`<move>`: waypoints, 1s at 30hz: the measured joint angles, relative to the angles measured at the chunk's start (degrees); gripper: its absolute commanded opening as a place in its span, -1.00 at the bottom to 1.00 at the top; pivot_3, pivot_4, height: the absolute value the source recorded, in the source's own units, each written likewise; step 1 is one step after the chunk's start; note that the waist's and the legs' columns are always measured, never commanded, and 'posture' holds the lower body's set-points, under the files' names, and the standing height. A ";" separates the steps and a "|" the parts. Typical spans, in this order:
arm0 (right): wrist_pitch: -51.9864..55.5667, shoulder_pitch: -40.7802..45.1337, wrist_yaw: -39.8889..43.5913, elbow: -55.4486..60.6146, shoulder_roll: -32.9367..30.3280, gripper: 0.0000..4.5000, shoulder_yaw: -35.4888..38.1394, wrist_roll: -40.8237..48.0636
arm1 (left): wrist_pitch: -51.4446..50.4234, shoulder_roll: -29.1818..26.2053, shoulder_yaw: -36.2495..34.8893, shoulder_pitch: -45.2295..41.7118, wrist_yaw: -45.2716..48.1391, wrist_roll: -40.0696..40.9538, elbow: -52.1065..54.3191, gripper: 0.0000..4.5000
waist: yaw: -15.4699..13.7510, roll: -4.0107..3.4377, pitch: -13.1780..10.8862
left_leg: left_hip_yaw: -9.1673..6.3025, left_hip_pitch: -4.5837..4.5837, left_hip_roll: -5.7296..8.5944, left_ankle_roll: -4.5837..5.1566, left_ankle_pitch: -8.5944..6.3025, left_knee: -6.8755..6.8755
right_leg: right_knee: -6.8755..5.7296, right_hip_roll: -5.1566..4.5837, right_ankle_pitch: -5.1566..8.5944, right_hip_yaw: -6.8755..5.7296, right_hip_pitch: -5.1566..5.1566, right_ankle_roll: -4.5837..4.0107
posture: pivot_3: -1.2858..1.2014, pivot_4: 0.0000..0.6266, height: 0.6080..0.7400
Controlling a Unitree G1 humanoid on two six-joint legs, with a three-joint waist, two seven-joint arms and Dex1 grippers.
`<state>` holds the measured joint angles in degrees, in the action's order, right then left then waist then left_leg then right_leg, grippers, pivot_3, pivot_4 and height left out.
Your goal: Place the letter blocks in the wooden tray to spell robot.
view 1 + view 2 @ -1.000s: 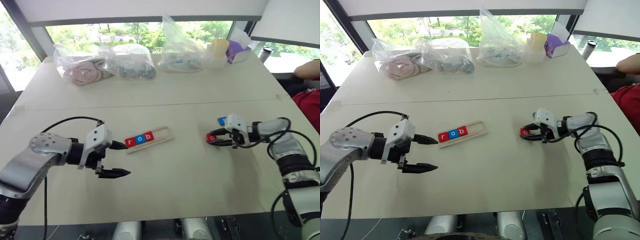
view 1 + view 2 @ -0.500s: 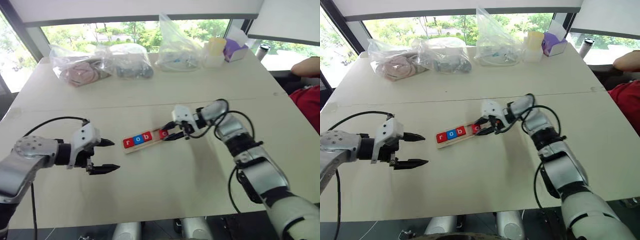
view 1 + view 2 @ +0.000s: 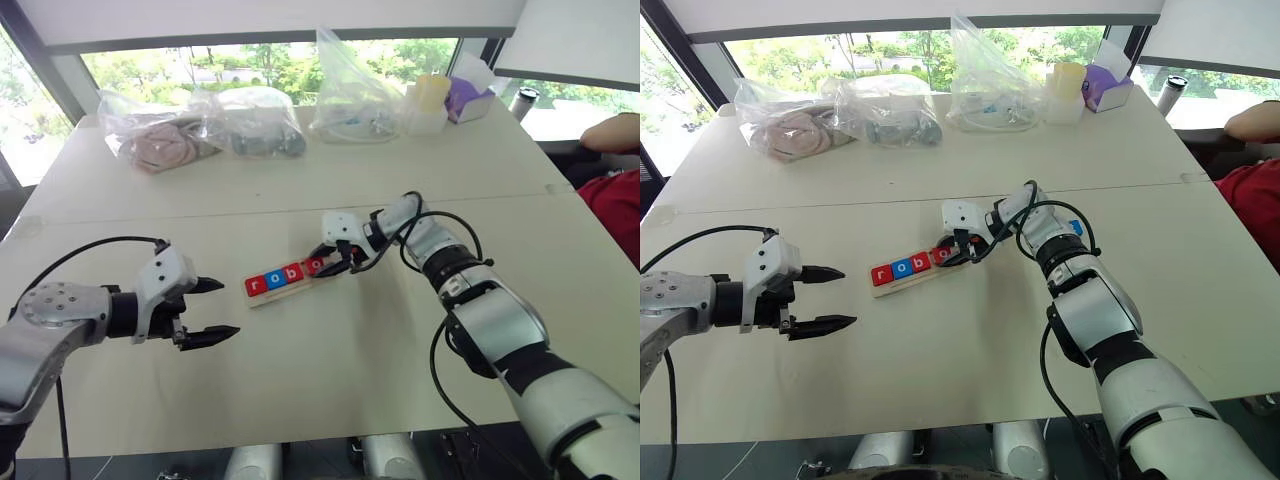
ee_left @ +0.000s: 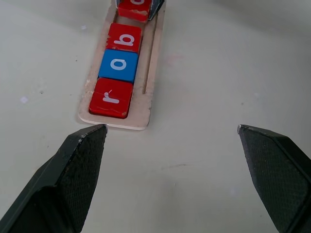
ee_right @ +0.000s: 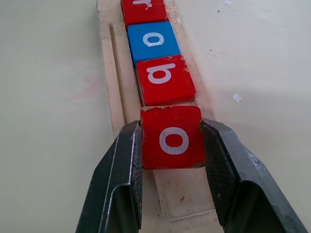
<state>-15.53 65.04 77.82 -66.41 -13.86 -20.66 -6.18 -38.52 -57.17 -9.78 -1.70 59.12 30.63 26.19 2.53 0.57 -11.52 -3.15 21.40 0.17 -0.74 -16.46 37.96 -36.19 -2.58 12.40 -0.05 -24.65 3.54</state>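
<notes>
Carried across from the table's right side, the red o block (image 5: 171, 138) now sat over the wooden tray (image 3: 292, 289), pinched at its two side edges by the right gripper (image 5: 171, 145) and lined up just behind the red b (image 5: 165, 79), with blue o (image 5: 153, 41) and red r (image 4: 111, 97) beyond it. To seat it well, I judged it should go down flat, flush against the b and inside the rim, before the jaws let go. One blue tile (image 3: 1074, 227) lay on the table (image 3: 350, 380) behind the right arm. Off to the tray's left, the left gripper (image 3: 208, 310) hovered with its fingers spread wide, holding nothing
</notes>
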 measured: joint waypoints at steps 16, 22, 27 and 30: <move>-0.61 1.15 -2.18 -2.46 1.75 0.62 1.60 -1.87 | 0.10 1.16 1.20 -0.34 -1.07 -0.14 0.03 1.00 | 0.01 0.00 0.00 | 0.00 0.00 0.00 -0.03 0.02 -0.01 | -0.01 0.00 -0.01 0.00 -0.01 0.02 | 0.03 -0.52 1.00; -2.49 1.17 -3.48 -2.46 1.71 0.62 2.00 -2.62 | 0.34 1.25 2.02 -0.72 -1.26 -0.21 -0.12 1.00 | 0.02 0.00 0.00 | 0.00 0.00 0.00 -0.03 0.02 -0.02 | -0.01 0.00 -0.01 0.00 -0.01 0.02 | 0.03 -0.52 1.00; -2.19 2.12 -3.27 -2.20 0.74 0.62 4.91 -1.58 | 0.66 1.26 2.29 -1.18 -1.26 -0.34 -0.21 1.00 | 0.01 -0.01 -0.01 | 0.00 0.00 0.00 -0.03 0.02 -0.02 | -0.01 0.00 -0.01 0.00 -0.01 0.02 | 0.03 -0.52 1.00; 1.20 2.27 -3.99 0.31 -1.78 0.62 8.93 1.26 | 0.37 1.55 2.12 -1.18 -1.39 0.27 -0.17 1.00 | -0.17 -0.01 -0.01 | -0.04 0.03 -0.01 -0.04 0.02 -0.02 | -0.01 -0.05 -0.01 0.00 -0.01 0.02 | 0.03 -0.52 1.00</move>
<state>-14.33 67.31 73.82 -66.09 -15.63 -11.73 -4.91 -38.15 -55.62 -7.66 -2.88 57.72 30.90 26.02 2.35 0.55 -11.53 -3.19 21.42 0.16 -0.78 -16.44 37.94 -36.19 -2.64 12.39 -0.05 -24.66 3.56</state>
